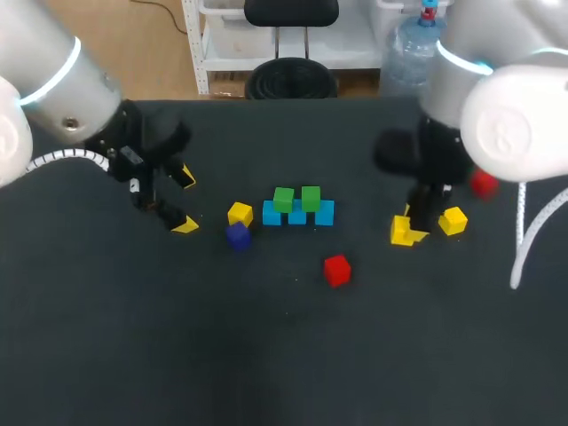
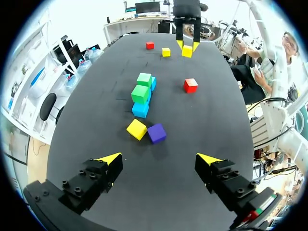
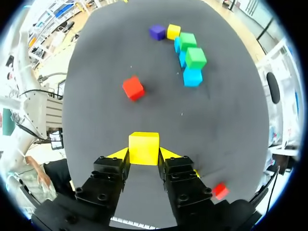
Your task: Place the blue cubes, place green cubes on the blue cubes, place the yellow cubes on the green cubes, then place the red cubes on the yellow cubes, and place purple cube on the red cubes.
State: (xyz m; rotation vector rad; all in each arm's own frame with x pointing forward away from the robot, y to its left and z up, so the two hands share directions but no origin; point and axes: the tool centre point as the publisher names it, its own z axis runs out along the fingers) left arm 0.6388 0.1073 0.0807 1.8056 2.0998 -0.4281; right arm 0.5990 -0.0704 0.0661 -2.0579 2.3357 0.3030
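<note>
Right wrist view: my right pincer (image 3: 143, 155) is clenched on a yellow cube (image 3: 144, 144), one finger on each side. The cube is lifted off the worktop (image 3: 96, 57). A spare red cube (image 3: 220, 190) lies just beside the pincer, farther from the blue row (image 3: 192, 77) than anything else. Ahead of the fingers, between them and the row, lies another red cube (image 3: 133, 88). Then comes the row itself, with two green cubes (image 3: 195, 57) sitting on top. Past the row's far end, a second yellow cube (image 3: 173, 31) and the purple cube (image 3: 157, 32) lie close together. My left pincer (image 1: 185, 201) hangs released and empty, well apart from the row on that same side.

I judge the blue and green layers done, the yellow layer not yet begun, and red and purple untouched. The held cube is well apart from the row and needs carrying over onto the greens.
</note>
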